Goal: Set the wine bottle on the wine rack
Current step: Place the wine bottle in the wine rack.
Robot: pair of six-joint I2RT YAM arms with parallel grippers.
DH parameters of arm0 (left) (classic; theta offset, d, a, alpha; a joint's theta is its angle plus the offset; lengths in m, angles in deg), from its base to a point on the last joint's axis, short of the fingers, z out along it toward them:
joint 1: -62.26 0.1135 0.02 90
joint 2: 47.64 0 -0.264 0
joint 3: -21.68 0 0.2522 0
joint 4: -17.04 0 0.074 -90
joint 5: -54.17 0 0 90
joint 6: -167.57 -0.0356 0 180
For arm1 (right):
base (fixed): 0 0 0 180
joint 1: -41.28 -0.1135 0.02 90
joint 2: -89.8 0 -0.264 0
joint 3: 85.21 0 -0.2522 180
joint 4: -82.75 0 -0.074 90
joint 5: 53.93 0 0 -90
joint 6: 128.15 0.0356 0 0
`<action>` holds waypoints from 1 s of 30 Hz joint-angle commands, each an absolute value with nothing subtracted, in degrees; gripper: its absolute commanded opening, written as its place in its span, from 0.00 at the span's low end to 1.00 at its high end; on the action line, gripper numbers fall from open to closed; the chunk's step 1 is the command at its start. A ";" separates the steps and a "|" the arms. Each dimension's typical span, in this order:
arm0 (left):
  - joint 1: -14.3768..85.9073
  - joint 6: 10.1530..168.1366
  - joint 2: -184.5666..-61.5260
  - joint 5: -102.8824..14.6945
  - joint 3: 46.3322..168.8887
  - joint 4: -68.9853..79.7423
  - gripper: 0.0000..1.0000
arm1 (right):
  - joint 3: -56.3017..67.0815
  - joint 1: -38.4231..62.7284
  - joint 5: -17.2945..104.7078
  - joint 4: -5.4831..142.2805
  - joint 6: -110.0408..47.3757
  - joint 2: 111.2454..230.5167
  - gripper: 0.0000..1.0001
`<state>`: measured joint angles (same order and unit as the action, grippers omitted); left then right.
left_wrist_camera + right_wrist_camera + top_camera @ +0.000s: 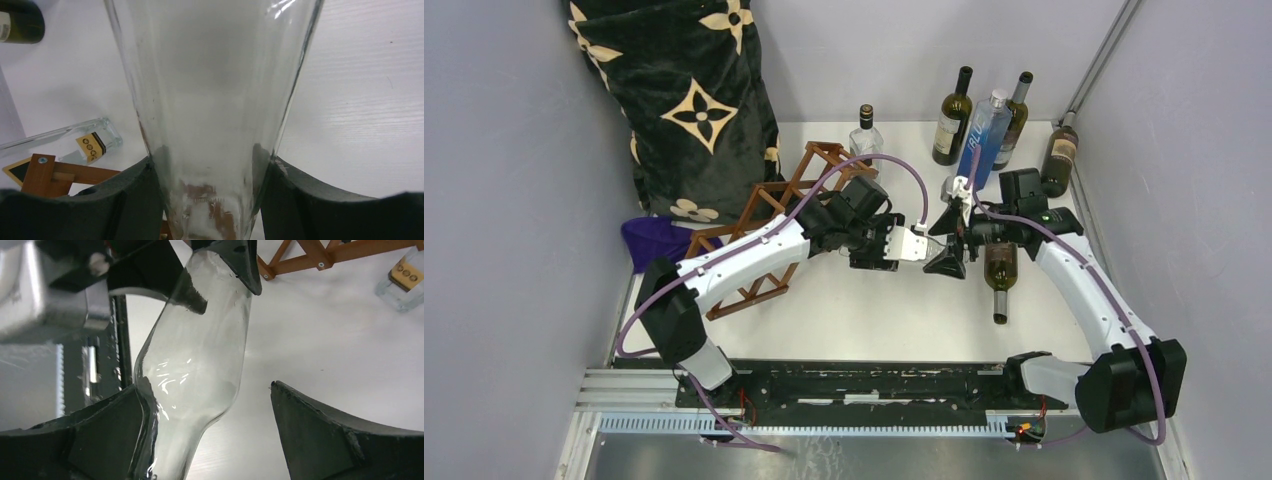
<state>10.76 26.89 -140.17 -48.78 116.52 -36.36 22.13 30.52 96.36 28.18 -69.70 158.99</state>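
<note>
- Wine bottle [210, 100], clear glass, clamped in left gripper [211, 167] over the worktop's [864, 310] middle.
- Right gripper [205, 387] spread wide around its shoulder.
- Wine rack [769, 200] near left edge.

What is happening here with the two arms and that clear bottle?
The left gripper holds the clear bottle, its jaws closed on the glass. The right gripper stands open around the same bottle, not clamping it. The bottle is not yet on the wooden rack, which stands at the left. A dark bottle lies on the table under the right arm.
</note>
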 commanded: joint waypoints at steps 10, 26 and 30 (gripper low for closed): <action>9.81 26.61 -140.04 -59.55 120.36 -38.69 0.02 | 24.60 29.55 95.48 30.08 -95.10 150.93 0.98; 9.84 33.74 -143.28 -62.09 125.78 -41.46 0.02 | 33.71 21.13 81.57 44.31 -83.78 143.87 0.92; 9.88 33.88 -143.42 -61.98 125.88 -41.50 0.02 | 34.18 20.16 79.50 44.50 -83.80 143.73 0.90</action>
